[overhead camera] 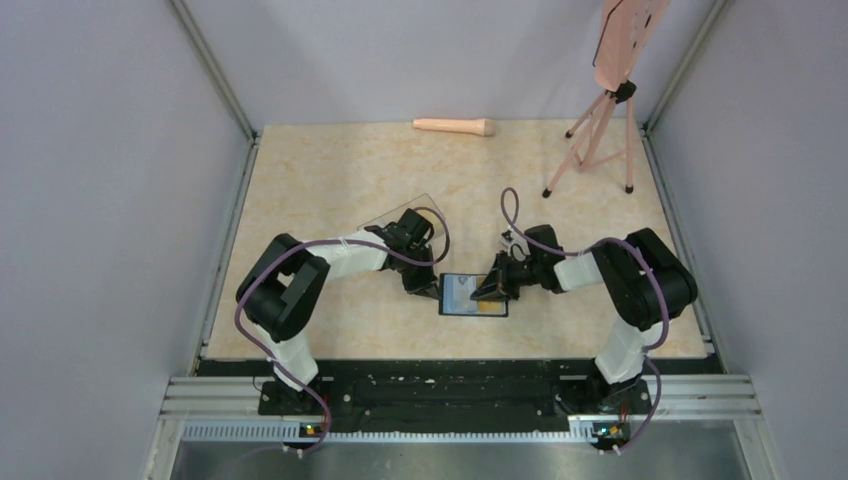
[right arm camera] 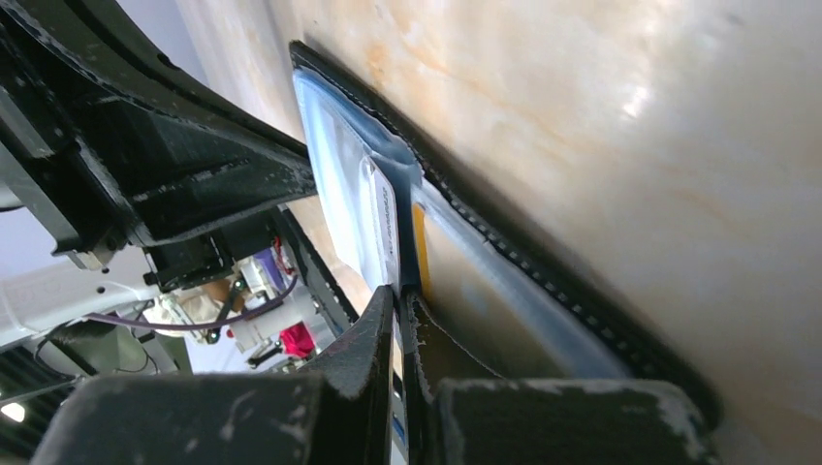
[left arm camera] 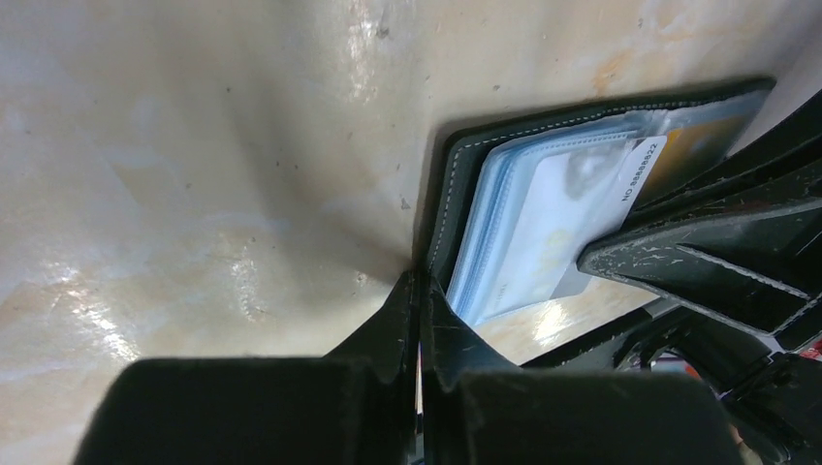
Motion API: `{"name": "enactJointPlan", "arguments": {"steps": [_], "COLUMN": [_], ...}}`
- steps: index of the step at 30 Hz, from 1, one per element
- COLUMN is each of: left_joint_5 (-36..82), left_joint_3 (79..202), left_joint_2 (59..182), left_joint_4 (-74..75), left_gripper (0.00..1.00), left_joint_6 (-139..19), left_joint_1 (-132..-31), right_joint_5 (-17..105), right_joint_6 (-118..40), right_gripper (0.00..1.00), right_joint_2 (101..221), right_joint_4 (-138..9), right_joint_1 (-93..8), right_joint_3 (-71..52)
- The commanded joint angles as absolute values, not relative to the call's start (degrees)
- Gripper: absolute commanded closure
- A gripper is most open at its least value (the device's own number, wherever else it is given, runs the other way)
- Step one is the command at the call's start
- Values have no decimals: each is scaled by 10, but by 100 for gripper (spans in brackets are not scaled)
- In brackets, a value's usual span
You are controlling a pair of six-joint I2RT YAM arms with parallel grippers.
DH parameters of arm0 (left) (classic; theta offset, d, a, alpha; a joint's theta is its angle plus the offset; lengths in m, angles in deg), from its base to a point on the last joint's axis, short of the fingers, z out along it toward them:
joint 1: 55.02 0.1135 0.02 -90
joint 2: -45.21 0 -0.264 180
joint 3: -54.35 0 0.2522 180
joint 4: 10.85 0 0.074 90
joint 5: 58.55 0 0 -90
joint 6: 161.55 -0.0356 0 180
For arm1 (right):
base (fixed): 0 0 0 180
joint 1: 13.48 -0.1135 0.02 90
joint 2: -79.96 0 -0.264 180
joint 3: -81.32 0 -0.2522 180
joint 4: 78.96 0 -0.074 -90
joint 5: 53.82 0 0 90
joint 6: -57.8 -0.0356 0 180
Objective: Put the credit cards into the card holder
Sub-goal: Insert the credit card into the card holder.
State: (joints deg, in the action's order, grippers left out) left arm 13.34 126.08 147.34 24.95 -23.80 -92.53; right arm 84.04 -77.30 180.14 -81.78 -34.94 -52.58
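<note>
The black card holder (overhead camera: 470,297) lies open on the table between the arms, its blue-grey pockets up. My right gripper (overhead camera: 494,287) is shut on a grey-white credit card (right arm camera: 379,225), held edge-on at the holder's pockets; the card also shows in the left wrist view (left arm camera: 567,228), partly over the pockets. A yellow-orange card (left arm camera: 693,145) sits in a pocket beside it; its edge shows in the right wrist view (right arm camera: 419,247). My left gripper (overhead camera: 427,285) is shut, its tips (left arm camera: 419,289) at the holder's left edge (left arm camera: 444,194). I cannot tell if it pinches that edge.
A clear plastic box (overhead camera: 398,214) lies under the left forearm. A pink cylinder-shaped object (overhead camera: 455,126) lies at the back edge. A pink tripod (overhead camera: 598,140) stands at the back right. Metal rails edge the table on both sides.
</note>
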Motion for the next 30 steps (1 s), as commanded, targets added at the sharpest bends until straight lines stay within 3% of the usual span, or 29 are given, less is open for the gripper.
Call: {"name": "enactJointPlan", "arguments": {"steps": [1,3,13,24,28,30], "left_joint_5": [135,137,169,165,159,150], "left_joint_3": [1245,1244,1274,1342,1334,1319], "left_joint_2": [1446,1440,1436,1473,1454,1433], "left_joint_4": [267,269,303,339,331,314], "left_gripper": [100,100,100,99,91,78], "left_joint_6": [-225,-223,-239,-290,-289,-287], "left_joint_1": [-941,-942,-940,-921,-914,-910], "right_joint_5": [812,811,804,755,727,718], "right_joint_6": [-782,-785,-768,-659,-635,-628], "right_gripper": [100,100,77,46,39,38], "right_joint_2": [1819,1823,1842,1820,1798,1787], "right_joint_4": [-837,-830,-746,-560,-517,-505], "right_joint_1": [-376,-386,-421,-420,-420,-420], "right_joint_3": [-495,-478,-404,-343,-318,-308]}}
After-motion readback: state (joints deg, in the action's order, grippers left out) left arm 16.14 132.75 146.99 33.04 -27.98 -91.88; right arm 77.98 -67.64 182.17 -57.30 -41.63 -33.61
